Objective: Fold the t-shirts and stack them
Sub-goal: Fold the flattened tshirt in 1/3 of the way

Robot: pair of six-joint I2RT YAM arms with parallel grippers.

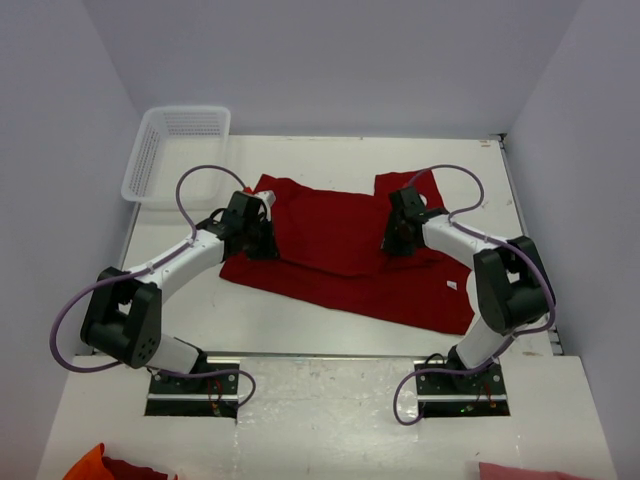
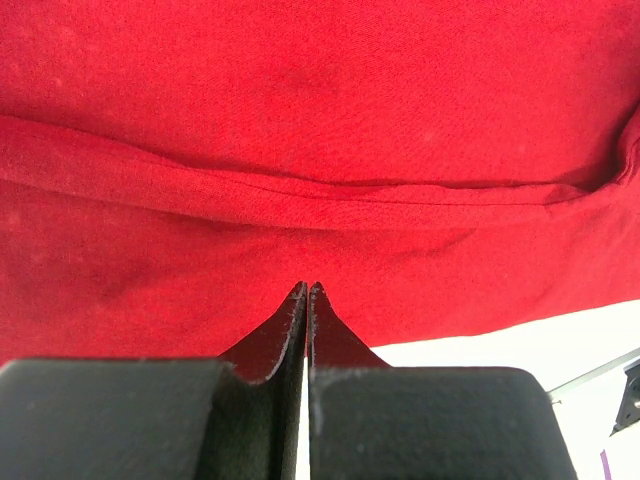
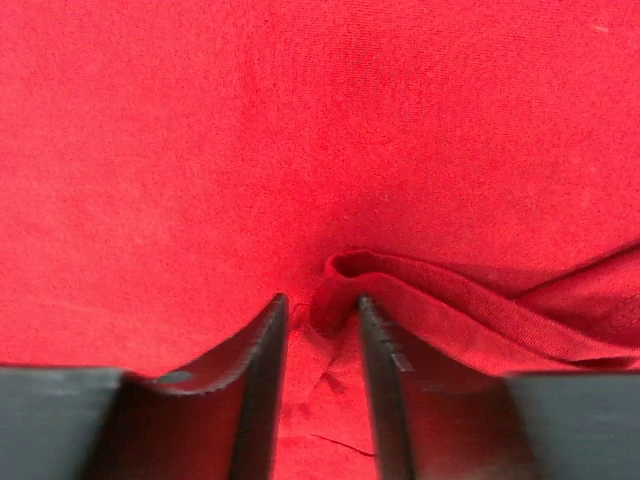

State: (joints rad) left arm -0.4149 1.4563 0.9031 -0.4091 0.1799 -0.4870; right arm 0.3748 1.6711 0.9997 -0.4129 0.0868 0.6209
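Right jaws straddle a puckered fold of red t-shirt.

The dark red t-shirt lies spread across the white table — a fold across the middle, creased.

Bright, even overhead light; soft, faint shadows.

One red t-shirt, one white mesh basket, two arms, one table.
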